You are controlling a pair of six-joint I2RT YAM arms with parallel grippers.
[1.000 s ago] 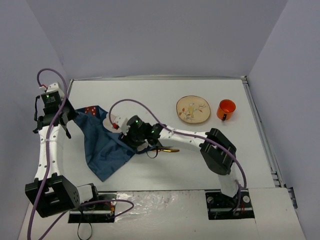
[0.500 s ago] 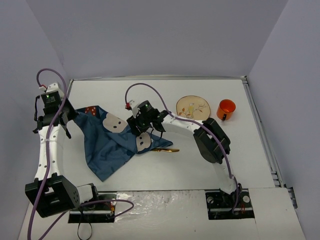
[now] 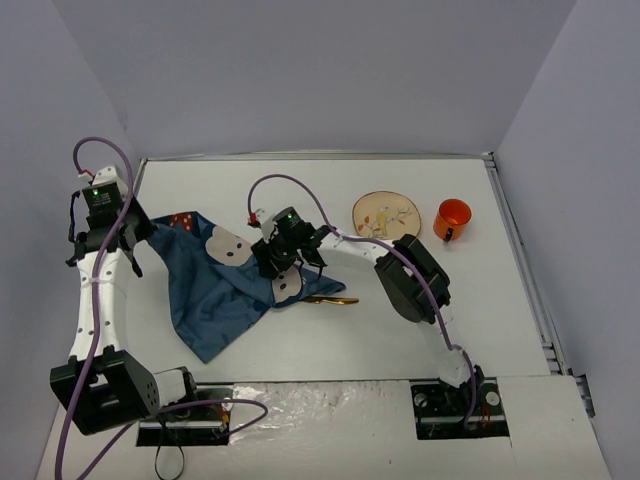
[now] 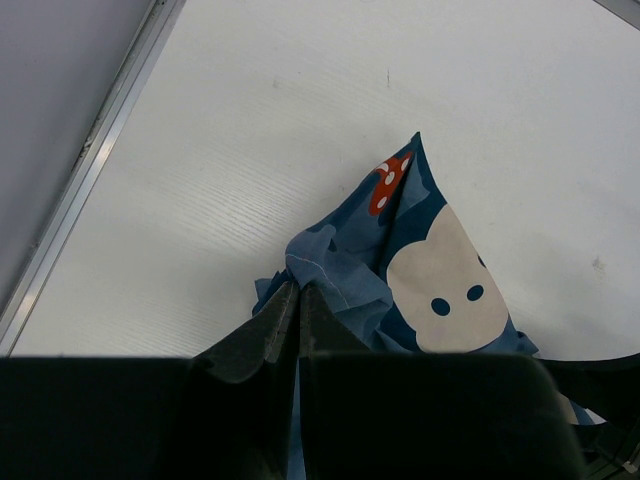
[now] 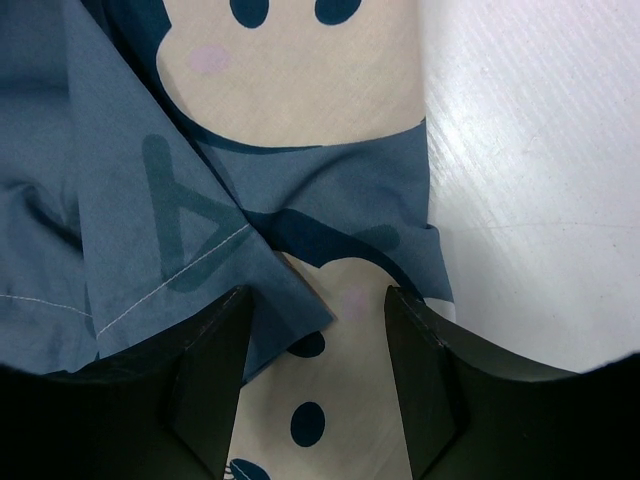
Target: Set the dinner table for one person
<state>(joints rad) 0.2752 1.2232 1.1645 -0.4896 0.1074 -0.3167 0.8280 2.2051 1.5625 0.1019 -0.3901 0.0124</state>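
Across most of the top view, white desk (image 3: pixel 350 340): flat, smooth, faintly grained, with a thin metal rim along the far and right edges.

Left of centre on it, dark blue cloth placemat (image 3: pixel 205 295): thin, soft woven fabric with a stitched hem, printed with cream cartoon faces and a red spotted mushroom. Rumpled and partly folded over itself, not yet flat. Step in hand, by the look of it: spreading the mat before any dish goes on it.

At the cloth's upper-left corner, left hand (image 4: pixel 297 292), clamped tight on a bunched pinch of fabric. Near frame centre, low over the mat's right edge, right hand (image 5: pixel 318 305), dark fingers apart, a folded flap and hem lying between them, nothing gripped. Next move, probably: close on that flap and draw it rightward, away from the anchored corner, to pull out the fold. Gentle, even tension needed, limp cloth being prone to drag and bunch.

Upper right of centre, round plate (image 3: pixel 385 219): shallow, tan, with a small floral decoration. Just right of it, not touching, small round orange cup (image 3: pixel 452 218). Below the right hand, at the mat's right edge, slim gold-coloured utensil (image 3: pixel 332 299), metallic, one end hidden by the cloth; spoon or fork, cannot tell. All three yet to be arranged.
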